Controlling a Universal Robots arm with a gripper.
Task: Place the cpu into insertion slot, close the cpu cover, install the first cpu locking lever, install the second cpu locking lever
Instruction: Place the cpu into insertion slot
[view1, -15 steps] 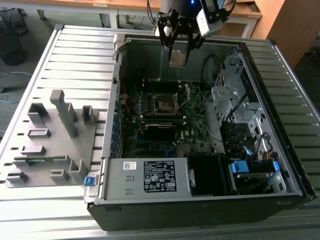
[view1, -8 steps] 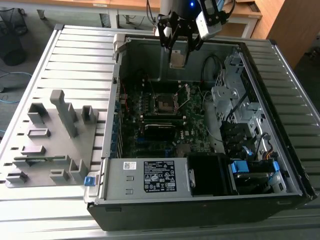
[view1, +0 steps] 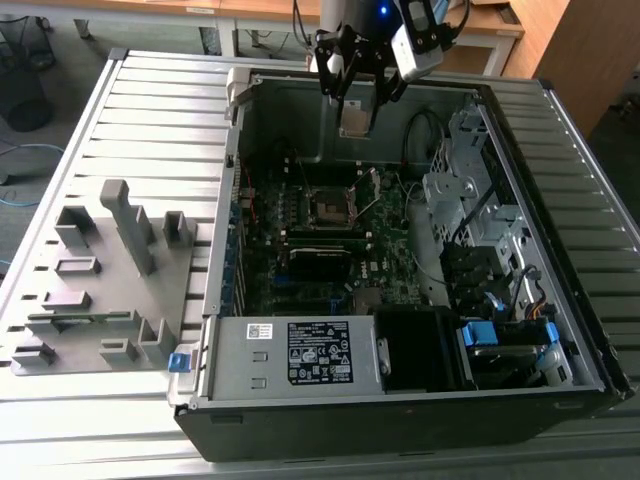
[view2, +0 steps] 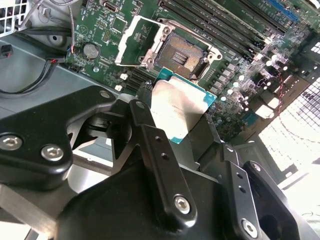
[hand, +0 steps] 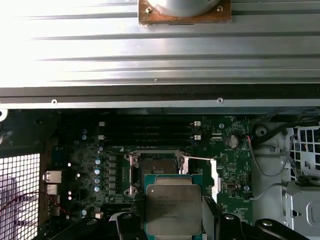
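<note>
Exterior view first: a slatted metal counter carries an open computer case, lying on its side so that the green motherboard faces up and can be reached from above. A grey parts fixture sits on the exterior view's left, well apart from the work. Near the middle of the board lies the insertion slot, bare and unfilled. In the second wrist view the cpu cover stands tilted up off the slot on its hinge side, which leaves the contact field exposed for the chip.

At the upper middle of the exterior view the gripper hangs over the far wall of the case, above and beyond the slot. Its fingers are drawn in on two opposite edges of the cpu, pinching it with the dull metal top facing the wrist cameras. Holding it by the edges keeps the flat underside free for seating. The chip is in the air, apart from the board, and the first wrist view shows it just short of lining up with the open slot. Placement has not yet happened.
</note>
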